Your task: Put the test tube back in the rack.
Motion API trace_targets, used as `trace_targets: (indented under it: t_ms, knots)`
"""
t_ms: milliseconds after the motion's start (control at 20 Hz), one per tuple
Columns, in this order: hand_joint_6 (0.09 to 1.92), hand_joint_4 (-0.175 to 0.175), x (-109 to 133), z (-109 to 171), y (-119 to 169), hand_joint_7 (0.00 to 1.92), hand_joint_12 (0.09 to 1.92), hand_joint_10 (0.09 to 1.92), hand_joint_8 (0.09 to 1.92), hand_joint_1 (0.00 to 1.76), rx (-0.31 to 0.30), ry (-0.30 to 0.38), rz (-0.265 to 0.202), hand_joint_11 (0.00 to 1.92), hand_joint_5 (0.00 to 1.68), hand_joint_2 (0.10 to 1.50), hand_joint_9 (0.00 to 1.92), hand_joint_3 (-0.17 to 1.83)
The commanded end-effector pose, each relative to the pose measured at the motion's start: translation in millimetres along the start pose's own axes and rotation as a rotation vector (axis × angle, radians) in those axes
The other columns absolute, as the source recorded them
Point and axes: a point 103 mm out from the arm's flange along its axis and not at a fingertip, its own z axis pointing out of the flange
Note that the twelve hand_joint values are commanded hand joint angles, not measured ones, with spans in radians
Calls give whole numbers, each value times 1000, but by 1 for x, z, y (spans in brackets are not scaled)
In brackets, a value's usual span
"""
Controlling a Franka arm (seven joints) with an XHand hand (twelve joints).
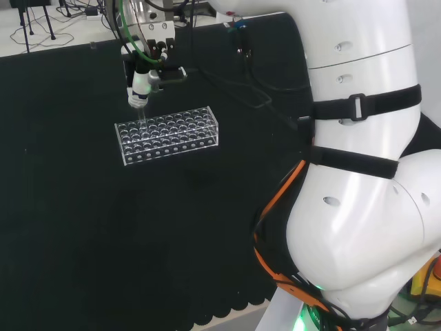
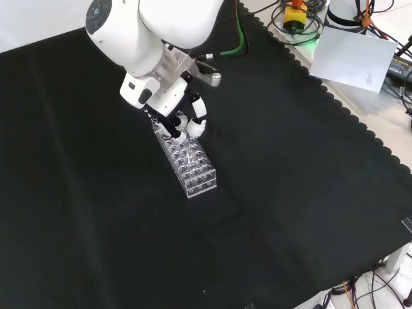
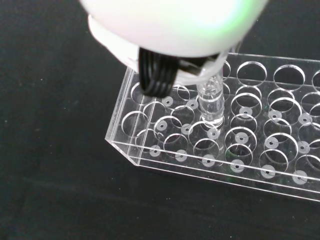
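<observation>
Over the far left end of the rack in the head view, the hand hangs fingers-down, curled round the test tube and pinching it near its top. Rack: clear plastic, many round holes in rows, flat on the black cloth. No other tubes visible in it.

Front view: hand sits at the upper end of the rack, the white arm link above it.

Wrist view: tube upright or close to it, its rounded bottom at the level of the rack's top plate, over a hole near the end, a row or two in from the long edge. Cannot tell whether the tip has entered the hole or only rests just above it. Fingers close beside the tube's upper part.

Judgement: insertion step, late in the task. Tube is lined up, not yet seated. Next move calls for a straight descent, keeping the tube vertical so the tip clears the rim and finds the lower plate, then releasing and lifting away without dragging the tube. Risk: a slight tilt catches the rim and shifts the light rack.
</observation>
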Motion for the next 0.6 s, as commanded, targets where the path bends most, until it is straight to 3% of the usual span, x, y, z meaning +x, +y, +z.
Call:
trace_targets:
  t_ms: [50,600]
  knots:
    - [101,-175,-6,7,5,1782,1022,750,427,1247,8,4,10,1388,1580,522,1634,754]
    - [99,-175,-7,16,10,1782,1022,751,427,1247,31,7,11,1388,1581,523,1635,753]
